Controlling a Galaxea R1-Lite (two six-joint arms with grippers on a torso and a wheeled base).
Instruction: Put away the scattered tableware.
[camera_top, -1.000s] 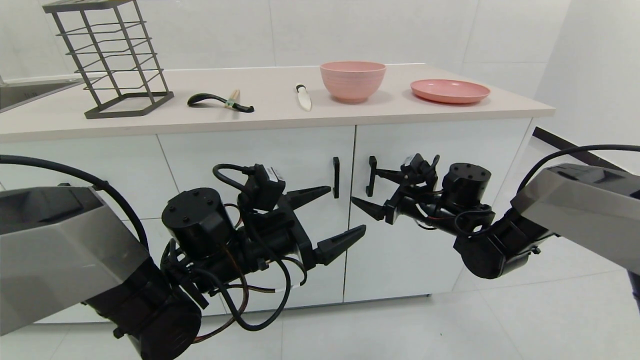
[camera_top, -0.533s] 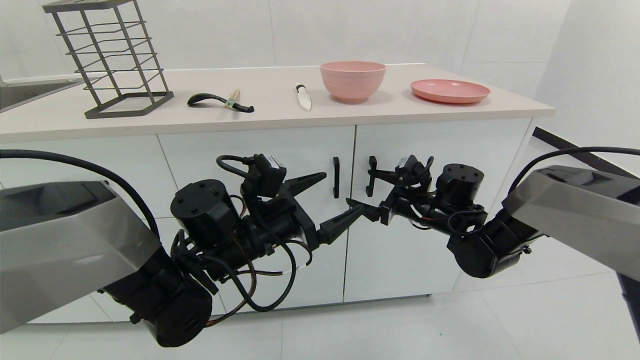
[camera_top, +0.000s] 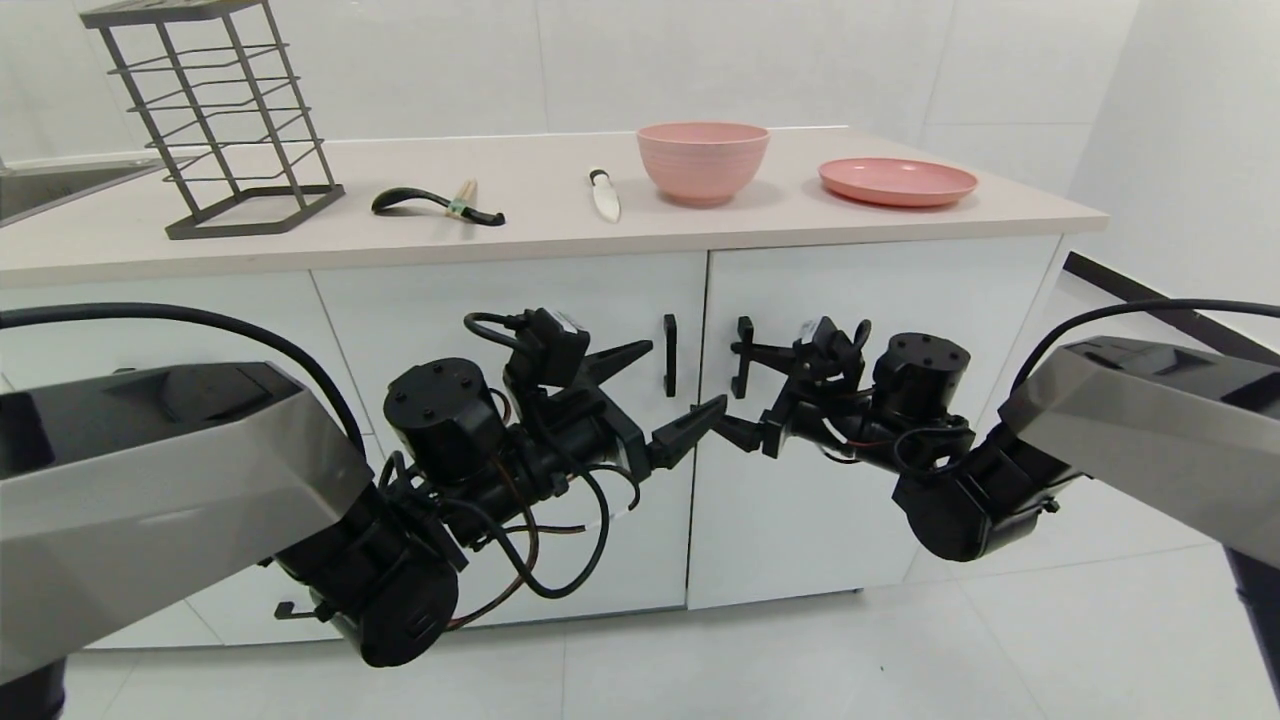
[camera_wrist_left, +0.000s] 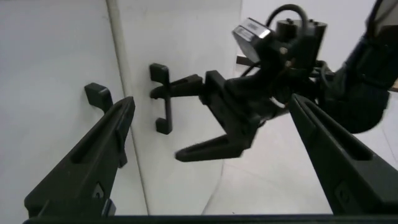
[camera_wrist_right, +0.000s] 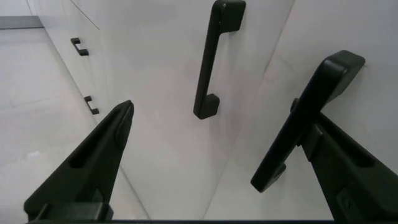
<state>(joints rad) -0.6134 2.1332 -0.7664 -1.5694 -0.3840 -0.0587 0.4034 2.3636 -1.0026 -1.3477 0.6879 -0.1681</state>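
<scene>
On the counter lie a black spoon (camera_top: 415, 200), chopsticks (camera_top: 466, 197), a white knife (camera_top: 603, 193), a pink bowl (camera_top: 703, 160) and a pink plate (camera_top: 897, 181). Both grippers hang below the counter, in front of the cabinet doors. My left gripper (camera_top: 682, 382) (camera_wrist_left: 211, 102) is open and empty, close to the left door's black handle (camera_top: 670, 355). My right gripper (camera_top: 728, 390) (camera_wrist_right: 211, 106) is open and empty, with one finger beside the right door's handle (camera_top: 743, 358) (camera_wrist_right: 311, 118). The two grippers' fingertips nearly meet at the seam between the doors.
A dark wire dish rack (camera_top: 215, 120) stands at the counter's left, with a sink edge (camera_top: 60, 185) beyond it. White cabinet doors (camera_top: 860, 400) are shut. A tiled floor (camera_top: 900, 640) lies below, and a white wall rises at the right.
My left gripper has moved toward the door seam. My right gripper has shifted slightly left toward the handles. Both stay open.
</scene>
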